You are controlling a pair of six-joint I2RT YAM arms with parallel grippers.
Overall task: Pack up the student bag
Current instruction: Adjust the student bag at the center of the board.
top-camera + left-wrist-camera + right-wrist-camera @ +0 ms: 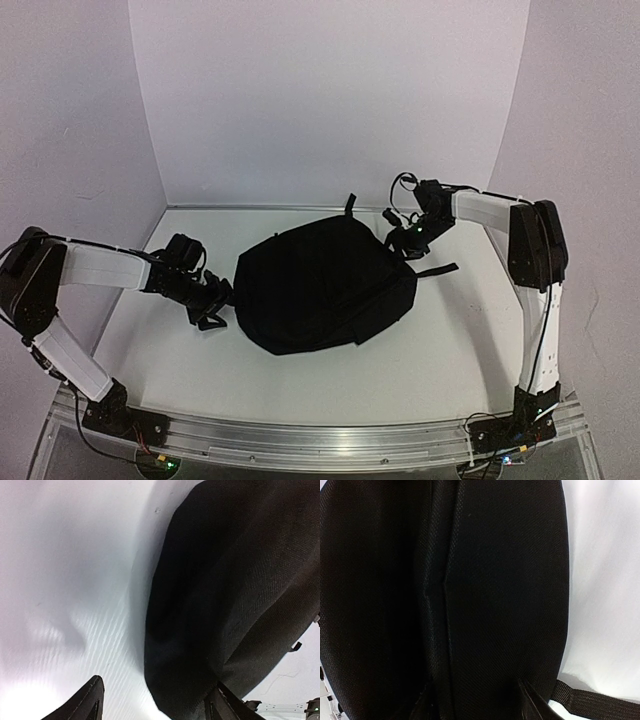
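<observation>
Lying flat on the table [450,345], student bag [325,285], your left gripper [218,305] just beside its left edge, jaws parted, your right gripper [405,240] at its far-right corner, grip not discernible

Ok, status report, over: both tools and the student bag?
Left tool open, at left edge of student bag. Right tool against its far right corner, grip unclear. Nothing seen blocking.

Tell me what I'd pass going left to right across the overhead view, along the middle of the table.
First the left hand, then the backpack, its loose strap, then the upright part of the right arm. The right hand overlaps the backpack, so I skip it.
</observation>
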